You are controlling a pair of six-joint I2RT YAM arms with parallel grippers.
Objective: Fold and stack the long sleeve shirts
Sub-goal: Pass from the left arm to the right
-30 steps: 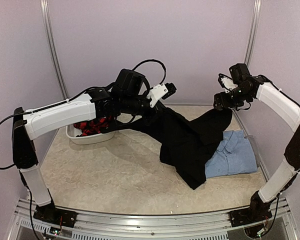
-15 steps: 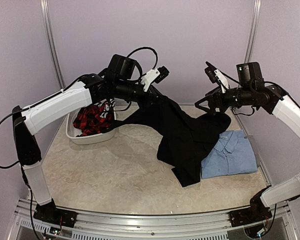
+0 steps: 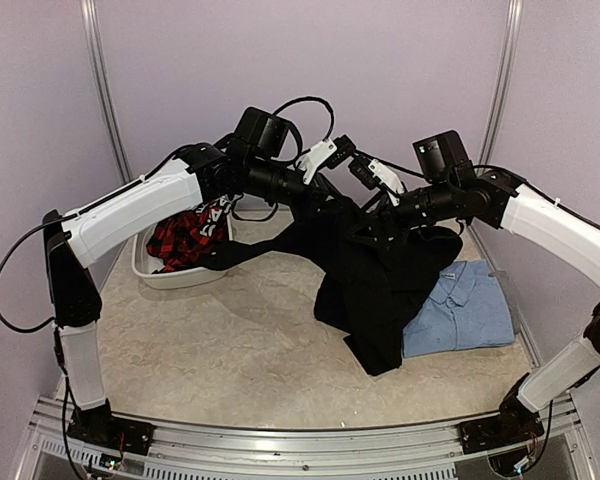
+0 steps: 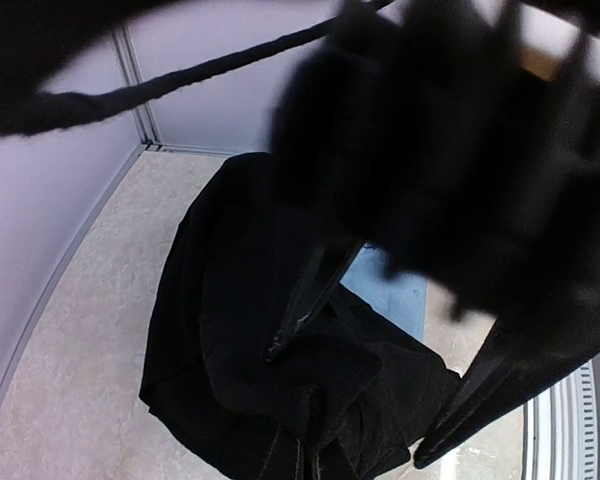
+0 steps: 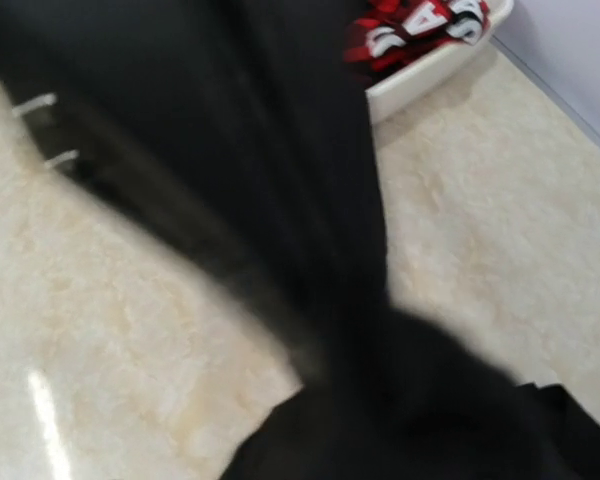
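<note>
The black long sleeve shirt [image 3: 365,290] hangs bunched from my left gripper [image 3: 315,200], which is shut on its upper edge above the table's back middle. Its lower part lies on the table and overlaps the left edge of the light blue long sleeve shirt [image 3: 470,310], which lies folded flat at the right. My right gripper [image 3: 368,218] is open, right beside the left one, at the raised black cloth. In the left wrist view the black shirt [image 4: 240,350] lies below with the blue shirt [image 4: 395,290] behind it. Blurred black shirt [image 5: 310,150] covers part of the right wrist view.
A white bin [image 3: 150,272] with red plaid cloth [image 3: 185,235] stands at the back left, under the left arm; the bin [image 5: 430,75] also shows in the right wrist view. Walls and metal posts close the back and sides.
My right arm swung left from the back right corner to the raised shirt beside the left gripper. The left gripper kept its hold, and the black cloth slid a little off the blue shirt.
</note>
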